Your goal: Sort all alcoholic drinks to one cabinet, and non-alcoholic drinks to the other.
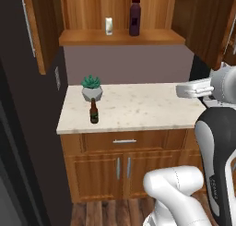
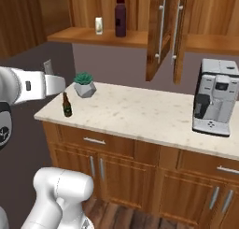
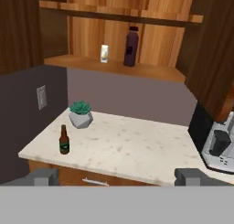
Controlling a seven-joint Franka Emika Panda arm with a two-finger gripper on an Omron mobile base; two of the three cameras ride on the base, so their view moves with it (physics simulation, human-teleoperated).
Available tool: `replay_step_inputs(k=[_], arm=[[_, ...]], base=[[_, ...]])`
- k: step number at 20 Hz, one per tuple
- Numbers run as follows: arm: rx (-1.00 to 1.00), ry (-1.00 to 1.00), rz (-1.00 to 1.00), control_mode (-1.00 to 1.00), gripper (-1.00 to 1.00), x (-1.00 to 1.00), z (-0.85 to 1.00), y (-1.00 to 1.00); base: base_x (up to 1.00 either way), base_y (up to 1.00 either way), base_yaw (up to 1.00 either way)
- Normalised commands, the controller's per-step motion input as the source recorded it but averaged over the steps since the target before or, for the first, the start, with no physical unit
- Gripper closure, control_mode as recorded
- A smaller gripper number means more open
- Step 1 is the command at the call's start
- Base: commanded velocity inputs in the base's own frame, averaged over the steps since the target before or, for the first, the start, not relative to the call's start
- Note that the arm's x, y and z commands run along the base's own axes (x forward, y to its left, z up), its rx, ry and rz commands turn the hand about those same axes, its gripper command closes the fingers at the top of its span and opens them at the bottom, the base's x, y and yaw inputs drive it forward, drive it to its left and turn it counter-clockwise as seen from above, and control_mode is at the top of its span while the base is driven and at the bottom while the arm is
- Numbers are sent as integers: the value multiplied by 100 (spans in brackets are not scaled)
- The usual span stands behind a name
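Beer bottle [image 3: 64,140] upright on counter [image 3: 137,150], just beside plant [image 3: 81,114].
Gripper [image 3: 118,176] jaws wide, holding nothing.

1. One brown beer bottle [image 1: 94,111] stands on the counter [image 1: 138,110].
2. One white carton [image 1: 109,26].
3. One dark purple bottle [image 1: 134,17].
4. One potted plant [image 1: 91,87].
5. One coffee machine [image 2: 215,97].

A small brown glass beer bottle [image 1: 94,111] stands on the pale stone worktop [image 1: 138,110] before a potted succulent [image 1: 91,87]; a white carton [image 1: 109,26] sits left of the wide dark purple bottle [image 1: 134,17] on the wooden cabinet shelf [image 1: 152,37] above.
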Motion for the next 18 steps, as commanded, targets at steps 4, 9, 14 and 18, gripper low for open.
replay_step_inputs(k=[4, 9, 14, 18], arm=[[0, 0, 0, 100, -100, 0, 0, 0], [0, 0, 0, 100, -100, 0, 0, 0], [0, 0, 0, 100, -100, 0, 0, 0], [0, 0, 0, 100, -100, 0, 0, 0]], base=[[62, 24, 13], [60, 12, 12], [41, 15, 10], [27, 16, 10]])
